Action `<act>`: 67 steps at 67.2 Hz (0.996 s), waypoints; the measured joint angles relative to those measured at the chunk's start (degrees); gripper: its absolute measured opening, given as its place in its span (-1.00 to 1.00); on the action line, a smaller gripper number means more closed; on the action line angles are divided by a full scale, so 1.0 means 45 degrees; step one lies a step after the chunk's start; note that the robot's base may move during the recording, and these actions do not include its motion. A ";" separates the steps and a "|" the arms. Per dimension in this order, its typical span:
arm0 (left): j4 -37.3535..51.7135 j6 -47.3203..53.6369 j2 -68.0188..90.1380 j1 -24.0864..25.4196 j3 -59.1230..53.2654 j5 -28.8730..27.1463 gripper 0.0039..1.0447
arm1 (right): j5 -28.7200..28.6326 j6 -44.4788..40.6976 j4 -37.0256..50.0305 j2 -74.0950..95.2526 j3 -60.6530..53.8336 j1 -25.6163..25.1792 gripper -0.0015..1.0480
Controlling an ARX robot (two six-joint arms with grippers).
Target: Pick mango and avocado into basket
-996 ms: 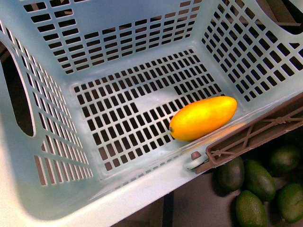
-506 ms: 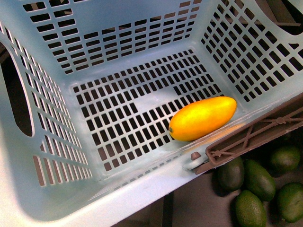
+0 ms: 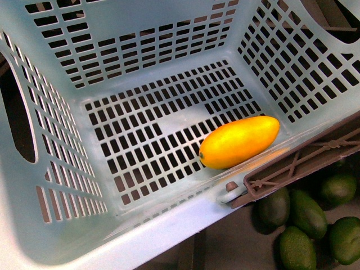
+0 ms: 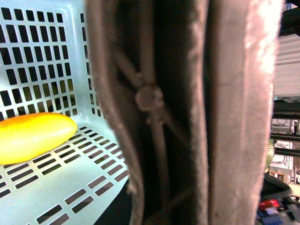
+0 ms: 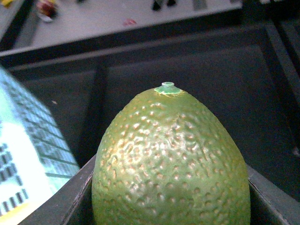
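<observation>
Here our right fingers (image 5: pixel 269 204) clamp the avocado (image 5: pixel 171 159) between them, the basket (image 3: pixel 169 14) beside them holding the mango (image 3: pixel 239 142); we cannot tell our left fingers' state.

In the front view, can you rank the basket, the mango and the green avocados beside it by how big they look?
1. basket: fills most of the picture.
2. mango.
3. avocados: each looks a bit shorter than the mango, but they seem to lie lower and are partly hidden, so that gap is unsure.
</observation>
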 joint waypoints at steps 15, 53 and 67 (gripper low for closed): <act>0.0000 0.0000 0.0000 0.0000 0.0000 0.0000 -0.73 | 0.1724 0.0792 0.0607 -0.0083 0.0495 0.3526 0.23; 0.0000 -0.0010 0.0000 0.0000 0.0000 -0.0015 -0.73 | 0.3643 0.1316 0.2234 0.2492 0.1248 0.6975 0.34; 0.0000 0.0010 0.0000 0.0010 0.0000 -0.0029 -0.73 | 0.3779 0.1511 0.2069 0.2210 0.1219 0.6931 0.86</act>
